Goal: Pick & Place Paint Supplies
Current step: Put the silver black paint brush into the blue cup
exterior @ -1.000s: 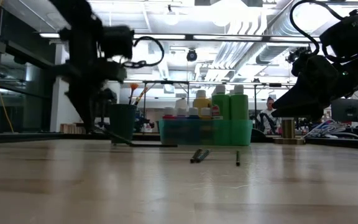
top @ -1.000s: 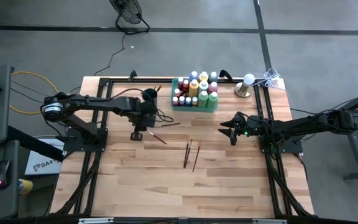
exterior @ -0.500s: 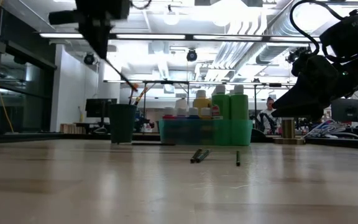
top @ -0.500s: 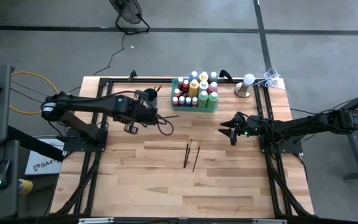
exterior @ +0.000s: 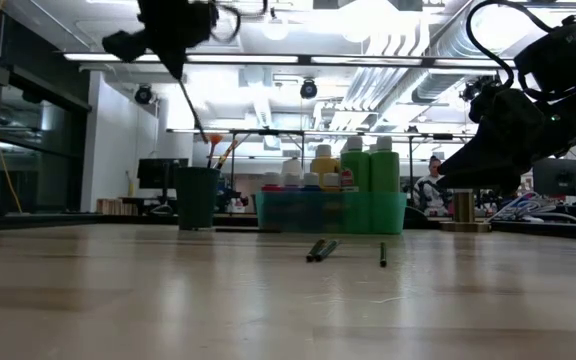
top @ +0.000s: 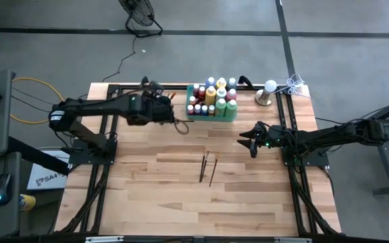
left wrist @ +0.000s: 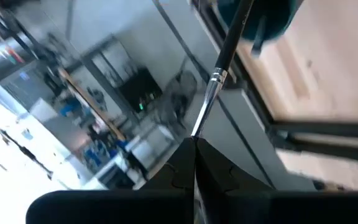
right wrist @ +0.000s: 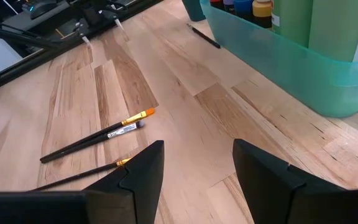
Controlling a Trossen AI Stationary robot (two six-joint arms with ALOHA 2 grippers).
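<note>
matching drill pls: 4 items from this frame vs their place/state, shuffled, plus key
Items:
1. left gripper
2. right gripper
3. green tray
4. three loose brushes

States:
A. lying on the bare wood mid-table
B. open, empty, hovering over the table near the tray
C. shut on a paintbrush, raised above the dark cup
D. filled with upright paint bottles

Pairs: 1-C, 2-B, 3-D, 4-A
</note>
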